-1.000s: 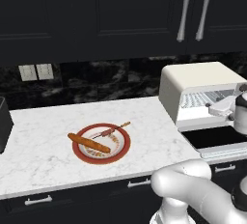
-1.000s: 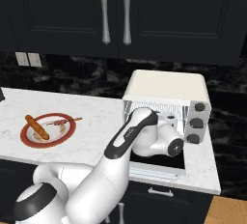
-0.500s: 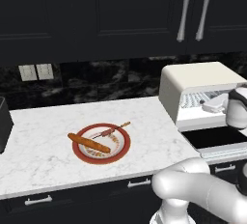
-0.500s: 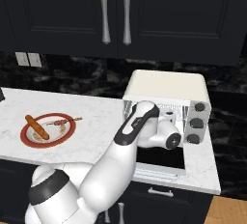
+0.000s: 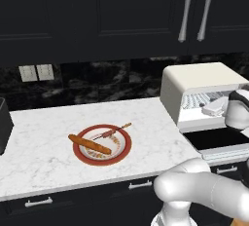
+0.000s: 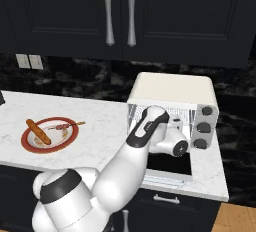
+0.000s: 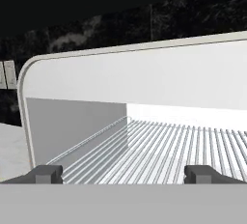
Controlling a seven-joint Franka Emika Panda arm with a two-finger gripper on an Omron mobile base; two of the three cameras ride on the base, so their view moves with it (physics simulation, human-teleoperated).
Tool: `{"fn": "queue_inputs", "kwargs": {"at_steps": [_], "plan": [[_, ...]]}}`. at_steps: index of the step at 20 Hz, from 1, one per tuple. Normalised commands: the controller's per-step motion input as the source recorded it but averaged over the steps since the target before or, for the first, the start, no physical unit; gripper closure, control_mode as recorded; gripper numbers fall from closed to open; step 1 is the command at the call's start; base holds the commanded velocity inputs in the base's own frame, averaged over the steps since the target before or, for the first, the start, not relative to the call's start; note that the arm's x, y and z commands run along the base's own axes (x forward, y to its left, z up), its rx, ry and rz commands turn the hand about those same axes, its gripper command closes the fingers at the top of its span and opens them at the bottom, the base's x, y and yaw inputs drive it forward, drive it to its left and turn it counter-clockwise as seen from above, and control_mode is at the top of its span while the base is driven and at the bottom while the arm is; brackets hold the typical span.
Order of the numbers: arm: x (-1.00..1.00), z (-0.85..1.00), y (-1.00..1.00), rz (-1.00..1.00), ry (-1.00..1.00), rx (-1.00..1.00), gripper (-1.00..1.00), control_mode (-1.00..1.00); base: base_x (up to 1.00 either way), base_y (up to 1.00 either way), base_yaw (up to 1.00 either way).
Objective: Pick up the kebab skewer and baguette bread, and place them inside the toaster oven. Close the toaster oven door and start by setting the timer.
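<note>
The tool [image 7: 123,174], fingers spread wide and empty, faces the toaster oven [image 7: 144,83] and its wire rack [image 7: 159,150]. From the base views, the baguette bread [image 5: 90,144] and kebab skewer [image 5: 113,132] lie on a red-rimmed plate [image 5: 80,158] on the counter [image 5: 44,166], well left of the lowered toaster oven door [image 6: 167,163].

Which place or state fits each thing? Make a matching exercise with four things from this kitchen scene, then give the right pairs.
Things:
1. baguette
2. skewer
3. oven door
4. fingers

Places or states:
A. folded down flat, open
B. spread wide before the wire rack, holding nothing
C. on the plate, nearer the counter's front edge
D. on the plate, nearer the wall

Pairs: 1-C, 2-D, 3-A, 4-B
</note>
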Motion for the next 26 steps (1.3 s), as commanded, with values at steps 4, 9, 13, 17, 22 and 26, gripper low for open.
{"fn": "queue_inputs", "kwargs": {"at_steps": [4,9,13,17,22,26], "plan": [[0.22,-0.09,-0.09,0.0,0.0,0.01,-1.0,-1.0,0.0,0.0,0.0],[0.35,-0.06,-0.03,0.0,-0.01,0.02,-1.0,-1.0,0.0,0.0,0.0],[0.15,-0.19,-0.07,-0.01,0.0,0.01,-1.0,-1.0,0.0,0.0,0.0],[0.02,-0.16,-0.11,0.0,-0.02,0.02,-1.0,-1.0,0.0,0.0,0.0],[0.05,-0.24,-0.06,-0.02,-0.01,0.0,-1.0,-1.0,0.0,0.0,0.0],[0.15,-0.1,-0.01,-0.02,0.0,0.0,-1.0,-1.0,0.0,0.0,0.0]]}}
